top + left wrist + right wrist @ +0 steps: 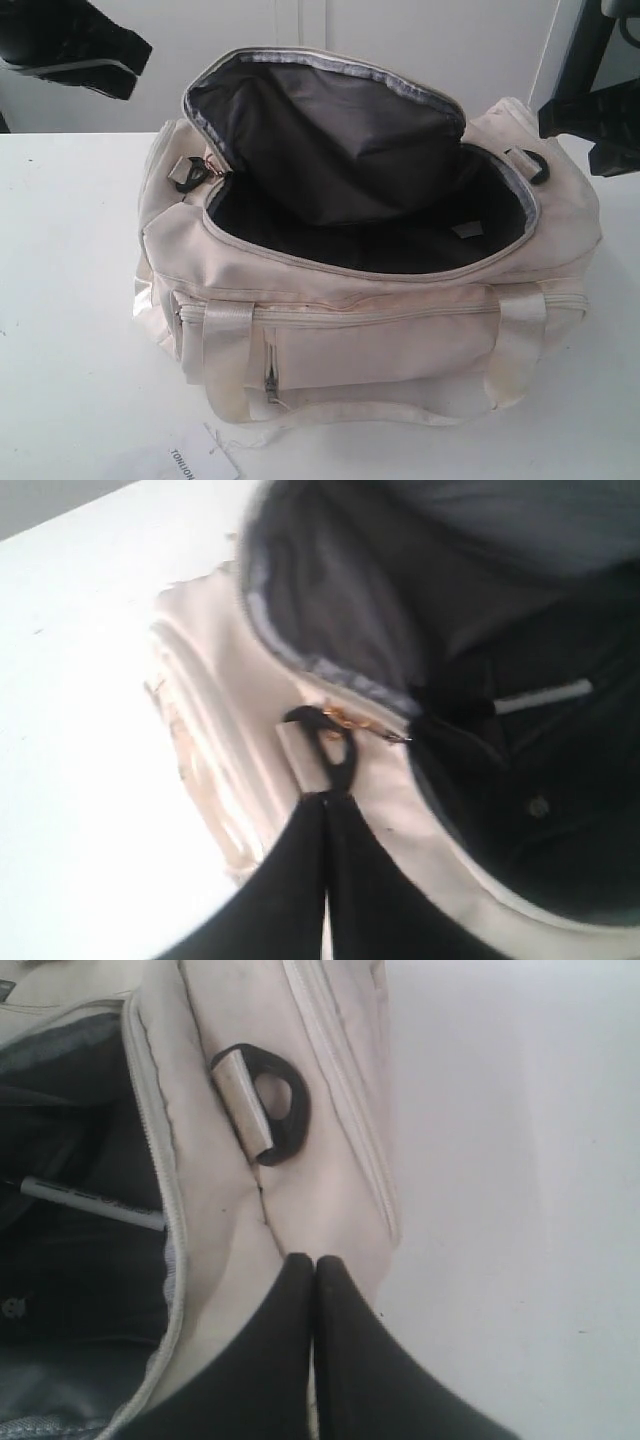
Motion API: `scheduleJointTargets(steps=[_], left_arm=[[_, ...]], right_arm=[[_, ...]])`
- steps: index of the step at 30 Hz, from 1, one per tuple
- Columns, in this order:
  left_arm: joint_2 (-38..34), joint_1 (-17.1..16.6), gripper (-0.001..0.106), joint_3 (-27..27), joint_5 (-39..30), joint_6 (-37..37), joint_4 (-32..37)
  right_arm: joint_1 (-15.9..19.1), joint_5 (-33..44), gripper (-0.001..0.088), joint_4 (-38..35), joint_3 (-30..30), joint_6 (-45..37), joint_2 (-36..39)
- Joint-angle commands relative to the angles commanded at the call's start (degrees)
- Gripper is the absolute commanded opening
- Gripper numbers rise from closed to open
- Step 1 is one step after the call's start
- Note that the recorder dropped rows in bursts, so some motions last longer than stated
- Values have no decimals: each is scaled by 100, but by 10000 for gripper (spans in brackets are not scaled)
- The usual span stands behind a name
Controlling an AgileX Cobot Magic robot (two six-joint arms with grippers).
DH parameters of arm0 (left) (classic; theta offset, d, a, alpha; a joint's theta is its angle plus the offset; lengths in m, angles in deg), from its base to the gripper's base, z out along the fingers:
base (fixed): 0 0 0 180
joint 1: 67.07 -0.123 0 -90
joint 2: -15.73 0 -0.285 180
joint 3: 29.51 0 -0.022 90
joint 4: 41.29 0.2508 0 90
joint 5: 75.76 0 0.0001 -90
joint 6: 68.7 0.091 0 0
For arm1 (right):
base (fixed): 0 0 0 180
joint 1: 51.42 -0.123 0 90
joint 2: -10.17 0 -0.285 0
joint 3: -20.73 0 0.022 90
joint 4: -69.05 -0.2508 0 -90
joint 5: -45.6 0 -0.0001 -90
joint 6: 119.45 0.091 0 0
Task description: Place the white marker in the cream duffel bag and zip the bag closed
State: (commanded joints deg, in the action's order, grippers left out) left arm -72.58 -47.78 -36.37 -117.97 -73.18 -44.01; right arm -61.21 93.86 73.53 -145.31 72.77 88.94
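At about 10 o'clock from the bag, the left gripper (326, 798) has its fingers pressed together. It holds nothing that can be seen. Its tip is in the air, up and to the left of the black strap ring (335, 748) on the left end of the cream duffel bag (380, 350). It is clear of the ring. The gold keyring (350, 720) on the zip pull lies just beside that ring, at the left end of the opening.

The bag stands in the middle of the white surface (70, 300) with its top flap lifted toward 12 o'clock. This leaves the mouth wide open and the dark lining on show. The white marker (545, 696) lies inside the main compartment on that lining, loose and clear of both grippers. Both wrist views show it, but in the exterior view the bag's interior hides it. By that evidence, the first half of the job looks done.

At about 2 o'clock, the right gripper (315, 1260) is also pressed together and empty. It hovers over the right end of the bag near the other strap ring (272, 1110).

Closing the zip is what remains. The pull appears parked at the left end, so it likely has to travel the whole opening, with the flap brought down first. A paper tag (200, 462) lies on the surface at 7 o'clock, apart from the bag.
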Motion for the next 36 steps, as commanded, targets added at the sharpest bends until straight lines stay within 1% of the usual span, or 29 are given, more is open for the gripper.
scheduleJointTargets(steps=[3, 5, 9, 10, 12, 15, 16, 18, 20, 22, 27, 30, 32, 33, 34, 35, 36], left_arm=[[-216, -223, 0, 0, 21, -321, 0], [-426, -332, 0, 0, 21, -397, -35], [-839, -428, 3, 0, 62, -477, -216], [-924, -459, 27, 0, 75, -477, -286], [-1115, -496, 106, 0, 102, -451, -379], [-1310, -496, 276, 0, 236, -454, -446], [-1366, -496, 349, 0, 330, -379, -565], [-1420, -496, 437, 0, 509, -146, -904], [-1454, -496, 486, 0, 704, 159, -1262], [-1536, -496, 495, 0, 851, 239, -1416], [-1745, -539, 495, 0, 969, 239, -1445], [-1835, -550, 495, 0, 1056, 239, -1523], [-1847, -550, 486, 0, 1068, 290, -1652], [-1847, -550, 465, 0, 1068, 367, -1751], [-1847, -550, 380, 0, 1051, 620, -1846], [-1847, -550, 312, 0, 1000, 735, -1871], [-1847, -550, 183, 0, 910, 774, -1871]], right_arm=[[0, 54, 0, -41, 0, 0, 0], [0, 76, 0, -41, 0, 0, 0], [0, 66, 0, -41, 0, -157, 0], [0, 66, 0, -41, 0, -184, 0], [0, 66, 0, -41, 0, -193, 0], [0, 66, 0, -76, -27, -191, 0], [0, 77, 0, -117, -71, -191, 0], [0, 117, 0, -170, -169, -191, 11], [0, 168, 0, -263, -319, -191, 50], [0, 218, 0, -372, -531, -222, 134], [0, 420, 0, -680, -1171, -405, 497], [0, 399, 0, -1128, -1559, -692, 771], [-60, 333, 0, -1524, -1864, -921, 1031], [-94, 260, 0, -1695, -2016, -1043, 1178], [-202, 141, 0, -1984, -2298, -1222, 1475], [-266, 64, 0, -2136, -2453, -1281, 1647], [-358, -78, 0, -2264, -2742, -1340, 1955]])
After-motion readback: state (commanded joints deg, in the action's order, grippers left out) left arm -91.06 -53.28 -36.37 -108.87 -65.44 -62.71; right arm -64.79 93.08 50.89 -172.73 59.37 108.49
